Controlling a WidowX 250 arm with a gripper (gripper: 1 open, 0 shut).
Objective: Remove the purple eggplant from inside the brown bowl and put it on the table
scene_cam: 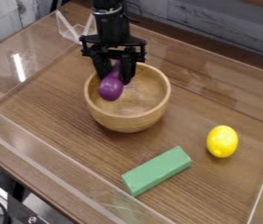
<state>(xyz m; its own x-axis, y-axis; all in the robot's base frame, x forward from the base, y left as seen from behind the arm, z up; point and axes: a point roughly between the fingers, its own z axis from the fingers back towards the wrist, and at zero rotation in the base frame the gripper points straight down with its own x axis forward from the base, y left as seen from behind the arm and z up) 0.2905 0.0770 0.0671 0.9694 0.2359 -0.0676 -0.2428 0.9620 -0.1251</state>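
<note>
My black gripper points straight down over the left rim of the brown bowl. It is shut on the purple eggplant, which hangs between the fingers just above the bowl's left wall. The glossy eggplant is clear of the bowl's floor. The round, thick-walled wooden bowl rests on the dark wood-grain table, and its inside looks bare.
A yellow lemon lies to the right of the bowl. A green block lies in front of it. Clear acrylic walls edge the tabletop on the left and front.
</note>
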